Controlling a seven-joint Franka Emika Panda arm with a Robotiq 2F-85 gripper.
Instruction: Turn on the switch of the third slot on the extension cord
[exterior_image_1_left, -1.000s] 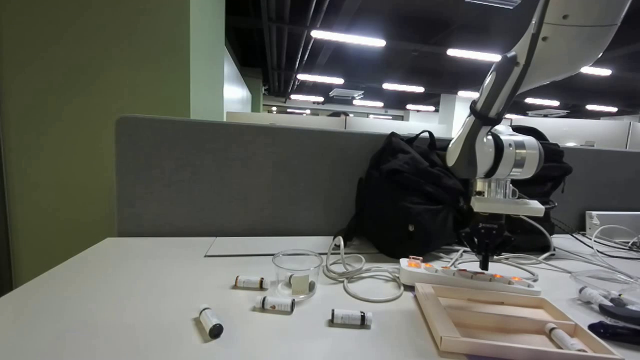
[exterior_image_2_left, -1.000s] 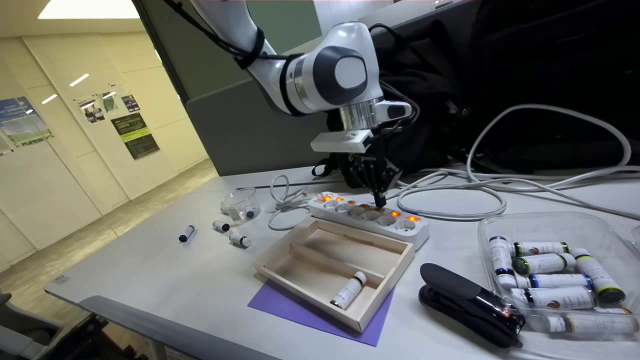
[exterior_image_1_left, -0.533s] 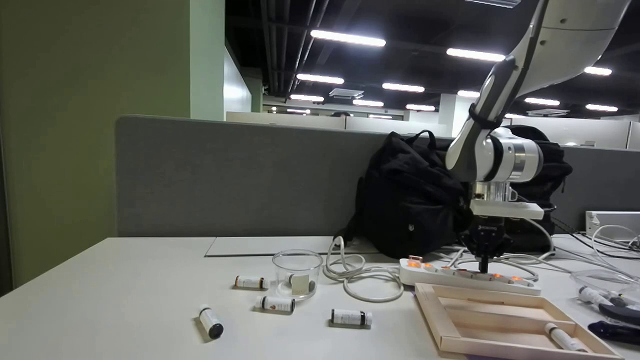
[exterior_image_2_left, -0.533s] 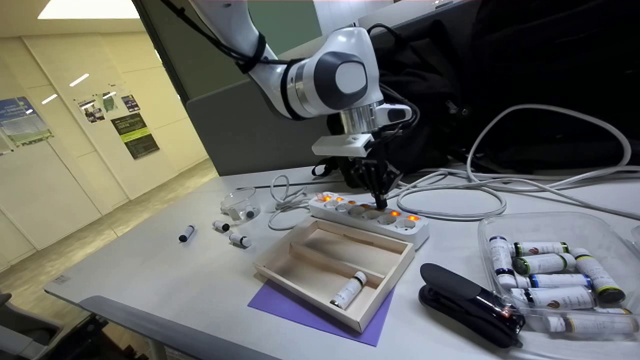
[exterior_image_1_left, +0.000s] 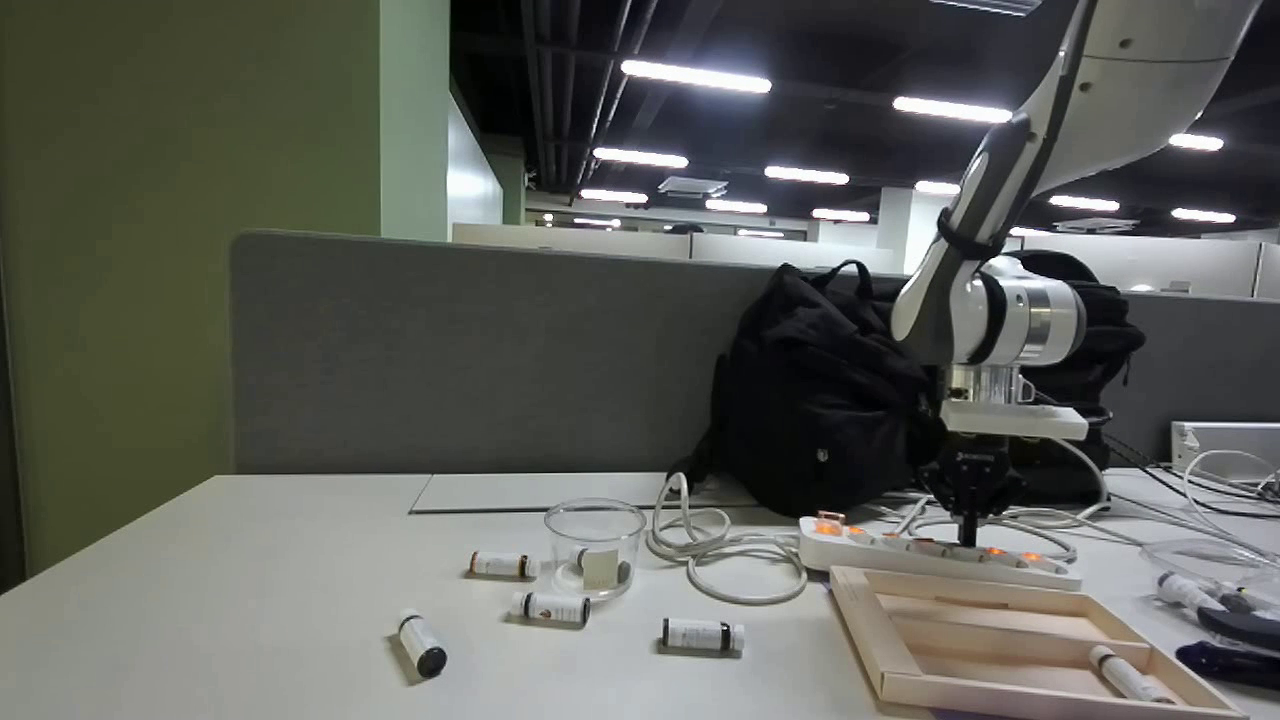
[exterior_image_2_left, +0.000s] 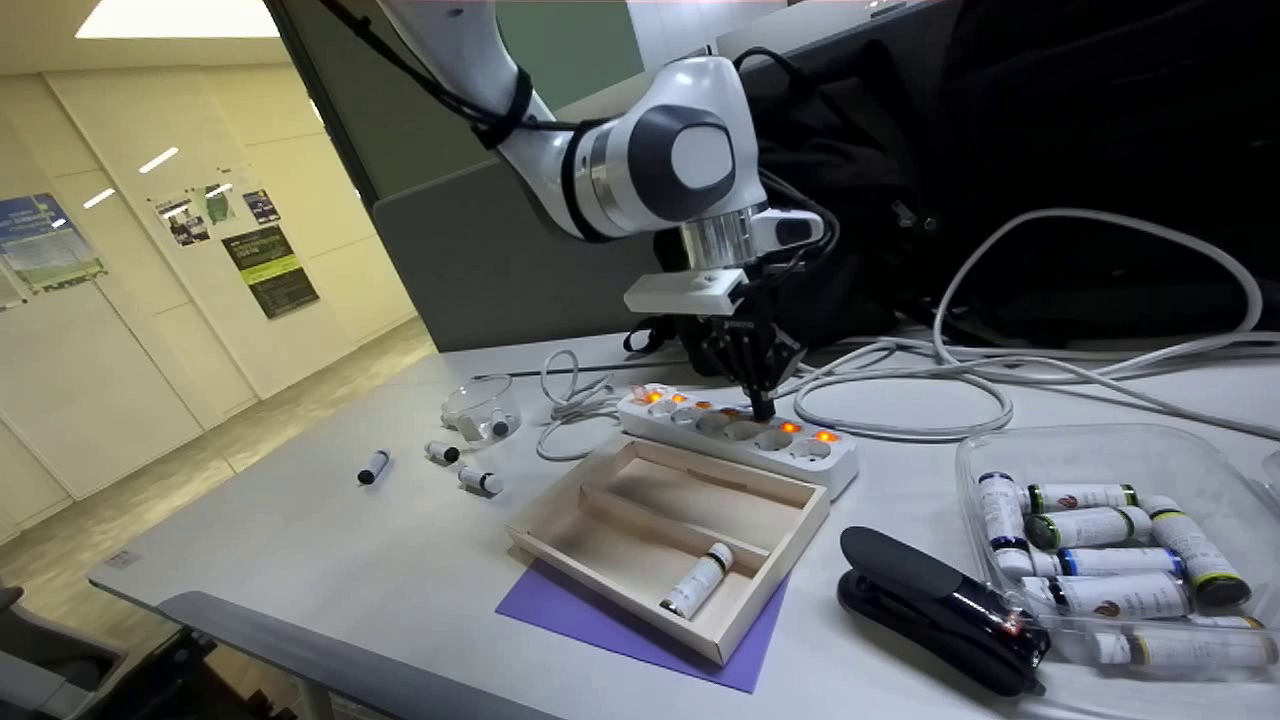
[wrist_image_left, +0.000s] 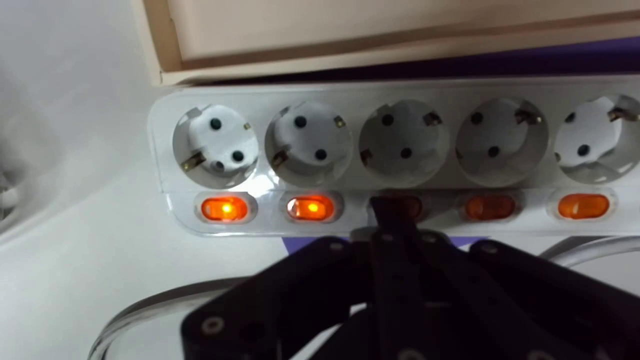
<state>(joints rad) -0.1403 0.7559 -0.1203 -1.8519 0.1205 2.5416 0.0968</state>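
The extension cord, a long white power strip (wrist_image_left: 354, 175), shows in both exterior views (exterior_image_1_left: 925, 563) (exterior_image_2_left: 735, 452), with a row of round sockets and orange switches. My gripper (wrist_image_left: 395, 215) is shut and empty, pointing down. Its joined fingertips stand over the third switch (wrist_image_left: 414, 206) from the left in the wrist view and hide its left half. In both exterior views the fingertips (exterior_image_1_left: 967, 540) (exterior_image_2_left: 763, 412) reach the strip's top. The end switch (wrist_image_left: 224, 208) and second switch (wrist_image_left: 311, 207) glow; the third looks dark. I cannot tell whether it is pressed.
A pale wooden frame (exterior_image_2_left: 570, 555) lies along the strip on purple paper (exterior_image_2_left: 560, 610). A black stapler (exterior_image_2_left: 935, 610) and a clear box (exterior_image_2_left: 1110, 440) of small bottles stand nearby. White cables (exterior_image_2_left: 900, 430) and a black backpack (exterior_image_1_left: 810, 400) lie behind the strip.
My shut gripper has moved down a little until its fingertips reach the strip's switch row. It has scarcely moved in the last half second. The strip has not moved.
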